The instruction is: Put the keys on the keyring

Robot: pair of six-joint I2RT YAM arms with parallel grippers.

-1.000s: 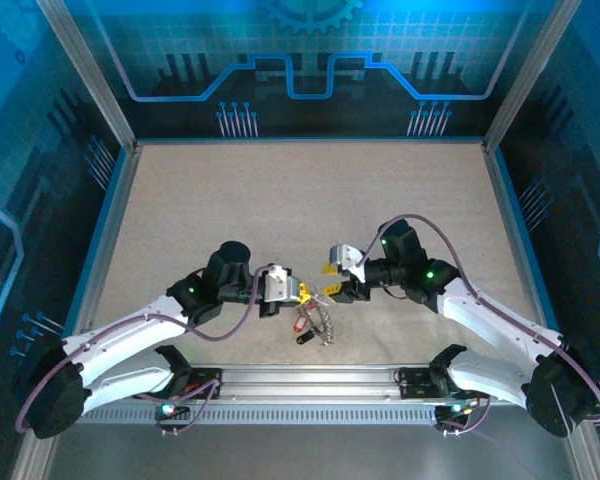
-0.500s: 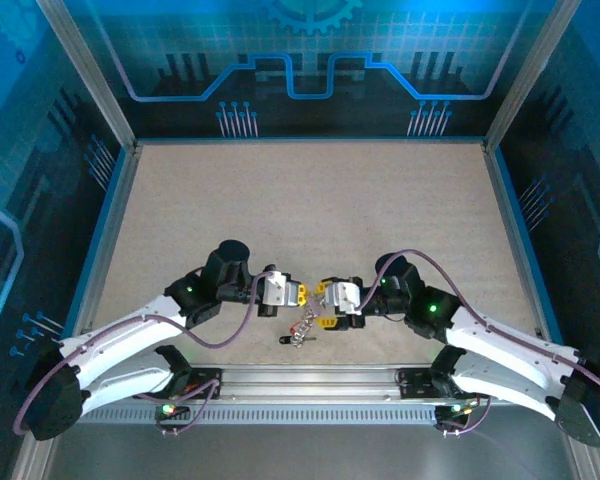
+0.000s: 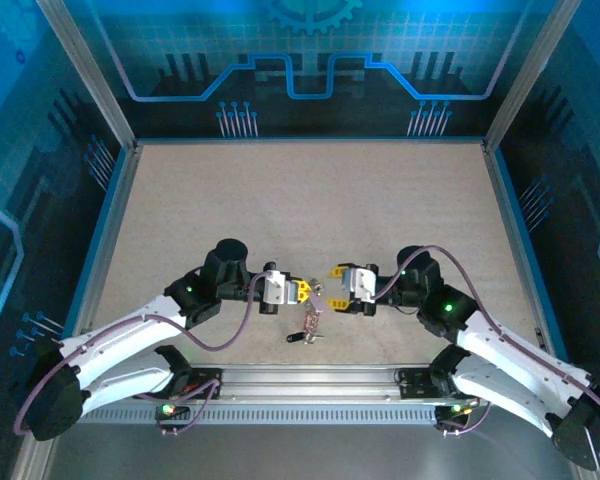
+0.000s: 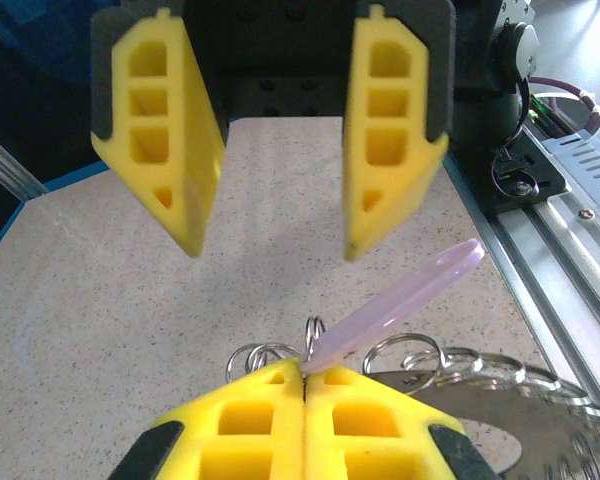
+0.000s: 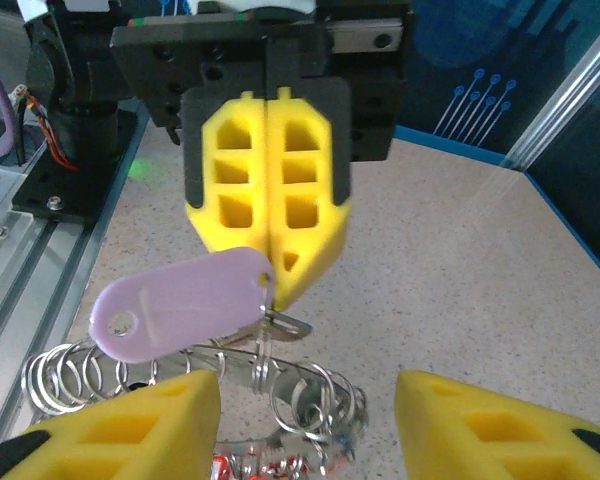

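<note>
Both arms are the same build. Left arm (image 3: 120, 340) and right arm (image 3: 520, 352): white link shells, black joint housings, black rounded shoulder caps. One green LED (image 3: 188, 290) lit on each forearm joint. Mauve cable (image 3: 223, 338) runs in a loose loop along each arm to the wrist. Wrist block (image 3: 275, 285) is silver-grey. Jaws: bright yellow plastic, wedge tips, stacked rectangular pockets plus one triangular pocket near the tip, on black carriers. Black faceplate (image 5: 160, 60) behind them has small holes. Small coloured lights (image 3: 165, 410) at the base mounts.
</note>
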